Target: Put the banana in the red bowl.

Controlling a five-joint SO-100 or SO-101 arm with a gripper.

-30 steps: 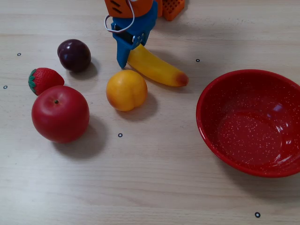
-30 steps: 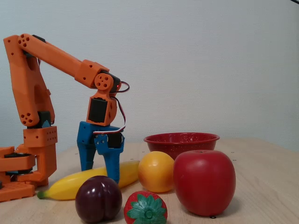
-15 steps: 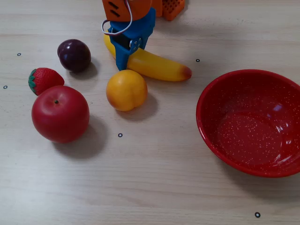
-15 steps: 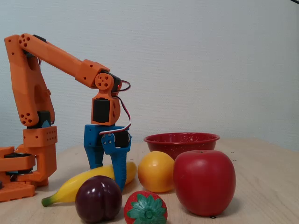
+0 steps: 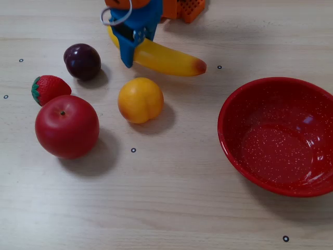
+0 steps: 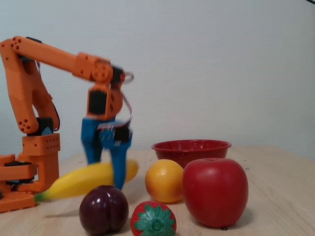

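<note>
The yellow banana (image 5: 167,59) hangs tilted just above the table at the back, its orange-red end pointing right toward the red bowl (image 5: 232,139). My blue gripper (image 5: 130,52) is shut on the banana near its stem half. From the side, the banana (image 6: 78,180) is clear of the table, stem end low to the left, with the gripper (image 6: 106,169) straddling it. The red bowl (image 6: 191,147) stands with nothing in it on the right, well apart from the banana.
A round orange-yellow fruit (image 5: 140,100) lies just in front of the banana. A red apple (image 5: 66,126), a strawberry (image 5: 49,88) and a dark plum (image 5: 82,61) sit to the left. The orange arm base (image 6: 34,162) stands at the back.
The gripper closed on the banana and raised it off the table. It shifted slightly back and left in the top-down view. The other fruits and the bowl stayed put.
</note>
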